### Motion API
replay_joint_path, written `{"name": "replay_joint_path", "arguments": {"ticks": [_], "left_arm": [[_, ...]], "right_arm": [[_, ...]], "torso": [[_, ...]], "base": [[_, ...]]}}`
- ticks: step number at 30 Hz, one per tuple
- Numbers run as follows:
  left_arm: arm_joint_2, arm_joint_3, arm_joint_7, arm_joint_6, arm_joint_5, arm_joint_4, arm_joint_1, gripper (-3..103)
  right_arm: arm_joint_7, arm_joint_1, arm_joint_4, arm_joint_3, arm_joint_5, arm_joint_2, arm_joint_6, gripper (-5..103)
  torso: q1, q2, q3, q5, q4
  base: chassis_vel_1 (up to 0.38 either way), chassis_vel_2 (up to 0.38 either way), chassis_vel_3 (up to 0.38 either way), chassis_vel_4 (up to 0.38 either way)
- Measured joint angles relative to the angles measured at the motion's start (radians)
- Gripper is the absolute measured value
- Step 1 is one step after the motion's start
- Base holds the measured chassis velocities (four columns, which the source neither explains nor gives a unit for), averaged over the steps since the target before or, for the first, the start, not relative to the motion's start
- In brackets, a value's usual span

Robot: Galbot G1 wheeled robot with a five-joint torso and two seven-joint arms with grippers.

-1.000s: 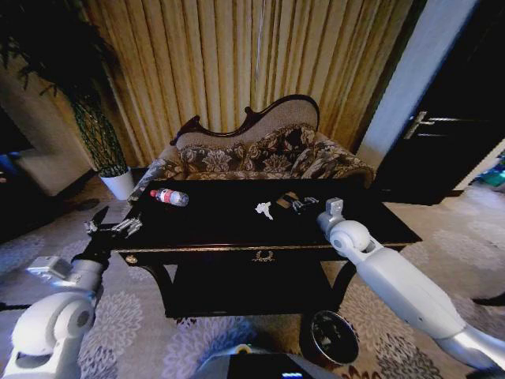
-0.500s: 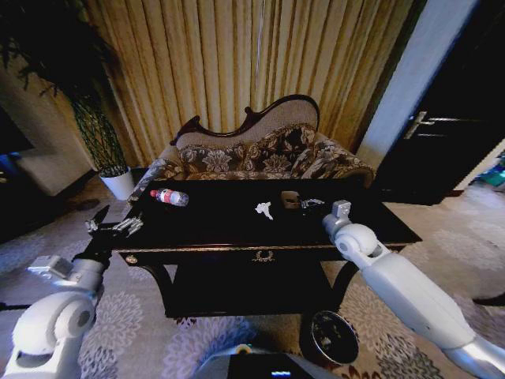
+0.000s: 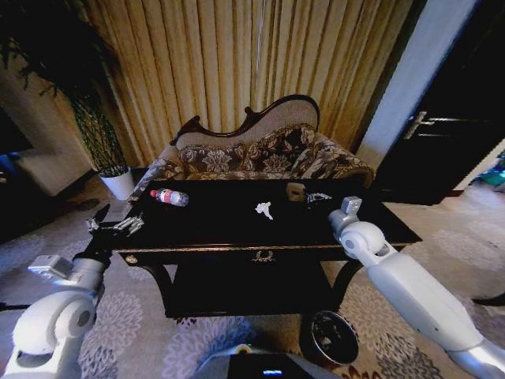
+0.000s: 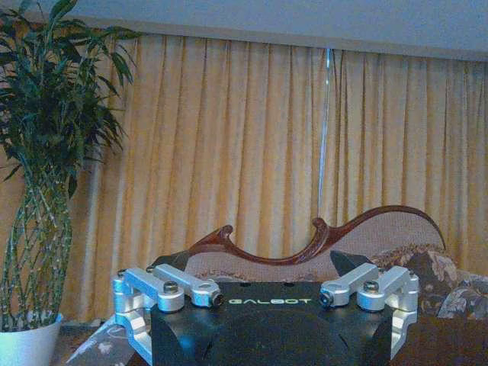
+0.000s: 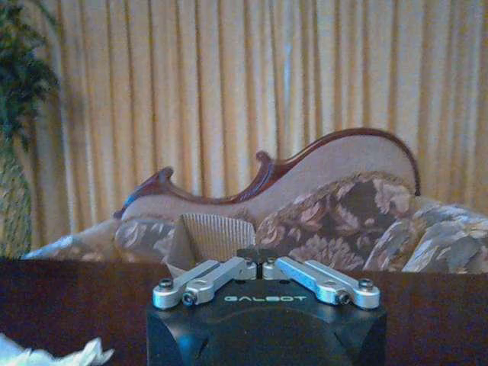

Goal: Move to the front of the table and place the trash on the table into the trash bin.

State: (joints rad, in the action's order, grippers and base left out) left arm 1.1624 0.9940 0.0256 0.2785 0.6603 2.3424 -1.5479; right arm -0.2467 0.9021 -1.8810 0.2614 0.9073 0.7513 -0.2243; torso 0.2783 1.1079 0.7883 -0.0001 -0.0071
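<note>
Here the right hand (image 3: pixel 306 195) pinches a brownish piece (image 3: pixel 296 191) above the dark surface (image 3: pixel 237 221).
The left hand (image 3: pixel 110 223) hangs spread by the surface's left end. On top lie the bottle (image 3: pixel 170 197) and a white scrap (image 3: pixel 264 209); the trash bin (image 3: pixel 334 337) stands on the floor below the right arm.

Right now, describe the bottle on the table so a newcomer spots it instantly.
Start at the dark table with gold trim in front of the floral sofa. At its far-left corner, nearest the potted plant, the bottle lies on its side. It is clear plastic with a red label, unlike the white scrap mid-table.
</note>
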Motion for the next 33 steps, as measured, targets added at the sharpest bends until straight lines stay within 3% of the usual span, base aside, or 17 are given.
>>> {"name": "replay_joint_path", "arguments": {"ticks": [7, 17, 33], "left_arm": [[-0.015, 0.013, -0.006, -0.019, 0.016, -0.016, 0.001, 100], [-0.053, 0.065, -0.017, -0.033, 0.059, -0.049, 0.001, 100], [-0.091, 0.092, -0.014, -0.033, 0.084, -0.049, -0.006, 100]], "right_arm": [[-0.043, 0.050, 0.004, 0.072, -0.047, 0.005, 0.051, 0], [-0.042, 0.210, -0.016, 0.267, -0.156, -0.005, 0.031, 0], [-0.041, 0.378, -0.073, 0.484, -0.133, 0.015, 0.023, 0]], "torso": [[0.000, 0.000, 0.000, 0.0000, 0.0001], [0.000, 0.000, 0.000, 0.0000, -0.0001], [0.000, 0.000, 0.000, 0.0000, -0.0001]], "base": [[0.000, 0.000, 0.000, 0.000], [0.000, 0.000, 0.000, 0.000], [0.000, 0.000, 0.000, 0.000]]}}
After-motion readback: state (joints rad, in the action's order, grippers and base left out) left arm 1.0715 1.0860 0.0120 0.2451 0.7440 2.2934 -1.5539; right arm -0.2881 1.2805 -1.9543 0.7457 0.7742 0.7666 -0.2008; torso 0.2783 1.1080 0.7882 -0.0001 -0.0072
